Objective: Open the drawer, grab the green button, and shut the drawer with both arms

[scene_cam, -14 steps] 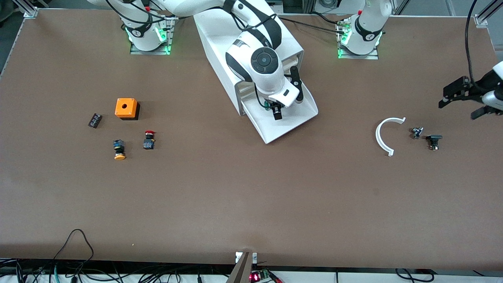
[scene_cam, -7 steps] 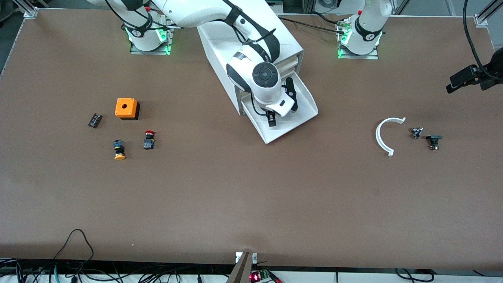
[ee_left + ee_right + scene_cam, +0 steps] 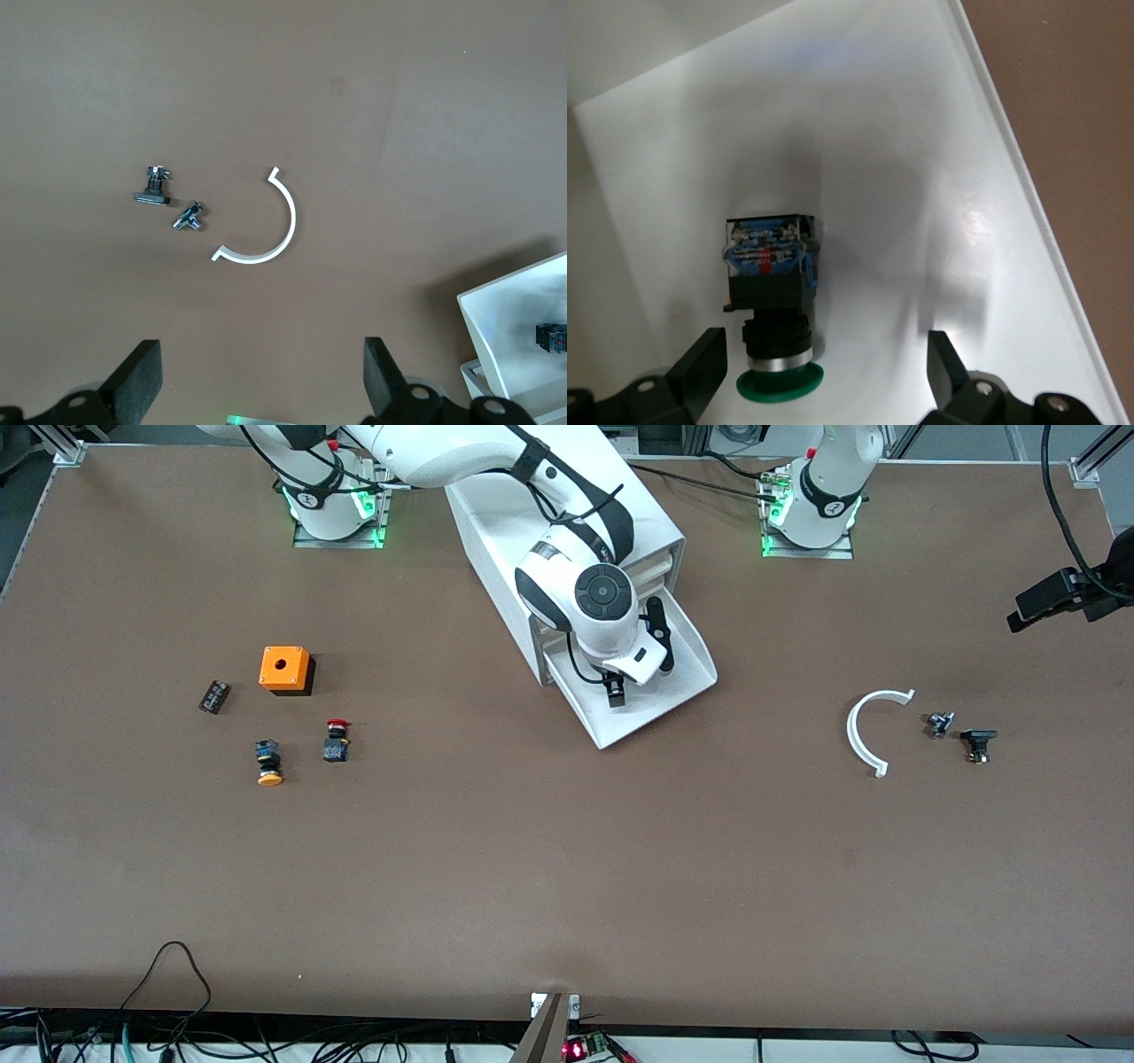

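The white cabinet (image 3: pixel 496 505) stands at the back middle of the table. Its bottom drawer (image 3: pixel 682 682) is pulled out and open. My right gripper (image 3: pixel 614 691) hangs low over the drawer and is open. In the right wrist view the green-capped button (image 3: pixel 772 301) lies on its side on the drawer floor (image 3: pixel 921 177), with its cap between the open right gripper's (image 3: pixel 824 376) fingers, closer to one finger. The right hand hides the button in the front view. My left gripper (image 3: pixel 1054 598) is open and empty, up over the left arm's end of the table.
An orange box (image 3: pixel 285 669), a small black part (image 3: pixel 213 696), a red-capped button (image 3: pixel 336 740) and an orange-yellow-capped button (image 3: pixel 268 763) lie toward the right arm's end. A white curved piece (image 3: pixel 864 731) and two small dark parts (image 3: pixel 939 724) (image 3: pixel 978 744) lie toward the left arm's end.
My right gripper has come down lower into the open drawer over the button. My left gripper has risen a little and moved toward the back of the table.
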Controlling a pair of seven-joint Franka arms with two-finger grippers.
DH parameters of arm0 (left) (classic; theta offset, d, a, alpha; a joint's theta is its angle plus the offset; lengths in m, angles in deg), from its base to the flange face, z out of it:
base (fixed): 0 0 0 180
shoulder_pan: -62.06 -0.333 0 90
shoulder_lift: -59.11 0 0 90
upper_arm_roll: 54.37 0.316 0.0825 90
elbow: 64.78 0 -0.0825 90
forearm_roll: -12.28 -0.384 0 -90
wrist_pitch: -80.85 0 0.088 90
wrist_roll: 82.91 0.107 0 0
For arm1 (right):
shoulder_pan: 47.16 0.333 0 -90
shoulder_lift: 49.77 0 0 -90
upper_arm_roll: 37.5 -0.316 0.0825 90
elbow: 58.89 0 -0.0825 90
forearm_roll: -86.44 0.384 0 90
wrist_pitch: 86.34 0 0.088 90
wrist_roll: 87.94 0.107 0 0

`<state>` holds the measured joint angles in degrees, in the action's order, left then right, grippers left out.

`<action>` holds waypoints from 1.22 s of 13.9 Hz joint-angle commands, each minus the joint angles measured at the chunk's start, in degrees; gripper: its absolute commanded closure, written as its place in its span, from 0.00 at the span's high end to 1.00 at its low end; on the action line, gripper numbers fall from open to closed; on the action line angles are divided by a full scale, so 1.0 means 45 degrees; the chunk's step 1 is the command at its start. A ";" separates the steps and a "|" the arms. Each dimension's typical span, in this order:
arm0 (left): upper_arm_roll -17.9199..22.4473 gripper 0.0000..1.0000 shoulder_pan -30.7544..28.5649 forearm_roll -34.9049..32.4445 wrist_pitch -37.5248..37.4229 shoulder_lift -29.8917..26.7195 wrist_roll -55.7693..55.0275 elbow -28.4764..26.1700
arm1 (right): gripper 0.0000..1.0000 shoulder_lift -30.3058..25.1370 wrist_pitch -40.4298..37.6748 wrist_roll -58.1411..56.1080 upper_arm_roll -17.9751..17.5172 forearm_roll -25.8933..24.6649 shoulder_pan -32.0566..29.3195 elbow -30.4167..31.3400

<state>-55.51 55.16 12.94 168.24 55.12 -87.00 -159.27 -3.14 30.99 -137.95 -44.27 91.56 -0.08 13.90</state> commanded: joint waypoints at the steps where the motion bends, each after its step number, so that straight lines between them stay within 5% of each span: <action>1: 0.0058 1.00 0.0223 -0.0380 -0.0240 -0.0129 -0.0186 0.0138 | 1.00 0.0146 -0.0076 0.0214 -0.0077 -0.0160 0.0144 -0.0220; 11: 0.0059 1.00 0.0341 -0.0360 -0.0123 -0.0071 -0.0030 0.0197 | 0.87 0.0302 -0.0134 0.0097 0.0020 -0.0238 0.0417 -0.0220; 17: 0.0059 1.00 0.0341 -0.0321 -0.0123 -0.0070 -0.0089 0.0196 | 0.61 0.0341 -0.0017 0.0233 0.0059 -0.0219 0.0515 -0.0220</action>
<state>-55.51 56.10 12.94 168.26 55.01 -87.00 -159.26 -2.39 30.95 -137.90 -44.22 91.46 1.56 13.85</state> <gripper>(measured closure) 0.000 0.313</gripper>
